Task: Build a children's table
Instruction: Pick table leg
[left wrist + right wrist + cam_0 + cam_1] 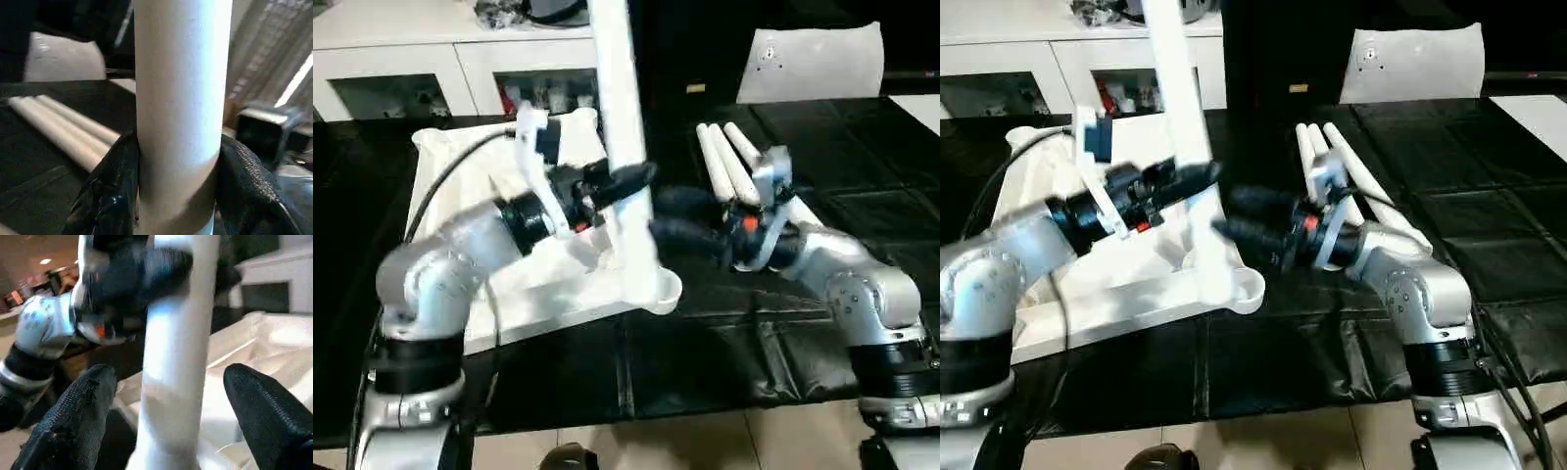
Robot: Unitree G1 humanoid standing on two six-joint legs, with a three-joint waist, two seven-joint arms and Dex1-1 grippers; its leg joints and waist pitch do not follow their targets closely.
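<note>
The children's table's white tabletop (533, 289) lies underside up on the black work table. One white leg (622, 98) is held upright over the tabletop's near right corner. My left gripper (628, 178) is shut on this leg partway up; its black fingers (110, 196) press both sides of the leg (181, 98). My right gripper (1249, 217) is open at the leg's right, lower down. Its fingertips (73, 421) stand on either side of the leg (176, 357) with a gap to it. Three more legs (729, 162) lie side by side behind my right wrist.
A white glass-door cabinet (411, 59) runs along the back left. A white sheet-like object (813, 59) leans at the back right. The black-covered work table (705, 352) ends near the bottom, with tiled floor (705, 441) below.
</note>
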